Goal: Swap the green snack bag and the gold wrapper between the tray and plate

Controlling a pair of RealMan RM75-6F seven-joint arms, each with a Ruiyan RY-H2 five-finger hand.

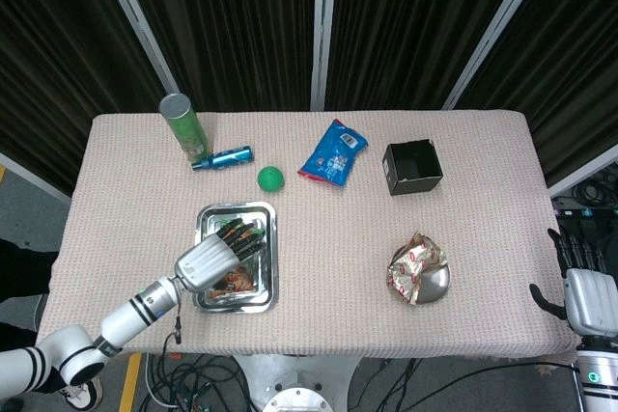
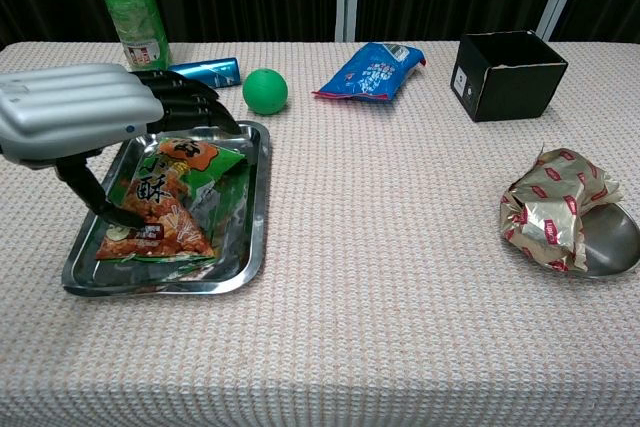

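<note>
Step in hand: pickup of the green snack bag (image 2: 160,202), lying in the steel tray (image 2: 250,247). Left hand (image 2: 80,112) spread over it, thumb touching, nothing grasped; next, close and lift. Gold wrapper (image 2: 555,209) sits on the plate (image 2: 612,247). Right hand (image 1: 585,291) idle, released.

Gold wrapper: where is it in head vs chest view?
Head view: gold wrapper at lower right, on the plate, below the black box.
Chest view: gold wrapper at the right edge, mid-height, on the plate.
Shared landmark: the black box, farther back on the table on the same side.
</note>
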